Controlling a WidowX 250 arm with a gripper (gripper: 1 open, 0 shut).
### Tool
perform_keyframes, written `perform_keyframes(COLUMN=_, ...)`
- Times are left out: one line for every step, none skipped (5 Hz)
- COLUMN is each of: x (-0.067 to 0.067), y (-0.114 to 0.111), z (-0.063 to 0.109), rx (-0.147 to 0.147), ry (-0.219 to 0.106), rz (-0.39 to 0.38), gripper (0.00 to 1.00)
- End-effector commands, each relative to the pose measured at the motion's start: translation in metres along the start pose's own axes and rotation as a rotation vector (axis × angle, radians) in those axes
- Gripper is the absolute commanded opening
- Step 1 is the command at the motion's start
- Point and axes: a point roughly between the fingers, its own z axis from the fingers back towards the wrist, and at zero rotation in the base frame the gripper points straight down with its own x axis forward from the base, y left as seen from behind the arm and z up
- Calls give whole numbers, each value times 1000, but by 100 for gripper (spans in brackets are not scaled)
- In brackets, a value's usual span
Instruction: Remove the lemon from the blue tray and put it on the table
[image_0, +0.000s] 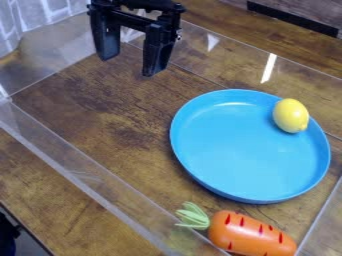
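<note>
The yellow lemon (290, 115) lies inside the blue tray (227, 150), close to its far right rim. This round tray rests on the right half of the dark wooden table (94, 110). My black gripper (130, 58) hangs at the upper left, well away from the tray and lemon. Its fingers point down, stand apart, and hold nothing.
An orange toy carrot (247, 234) with green leaves lies near the front edge, just below the tray. Clear acrylic walls (80, 180) run along the table's left and front sides.
</note>
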Motion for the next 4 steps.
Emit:
perform_keyframes(x=4, y=-4, z=-6, rx=-3, ry=14, rz=-10, gripper=100)
perform_keyframes(x=20, y=-20, z=-11, rx=-14, ry=16, rz=-43, gripper=100)
perform_keyframes(x=42, y=-46, z=-14, rx=-27, ry=-7, rz=-91, gripper=100)
perform_keyframes(x=66, y=-71, z=-14, rx=-40, ry=-34, rz=-142, gripper=100)
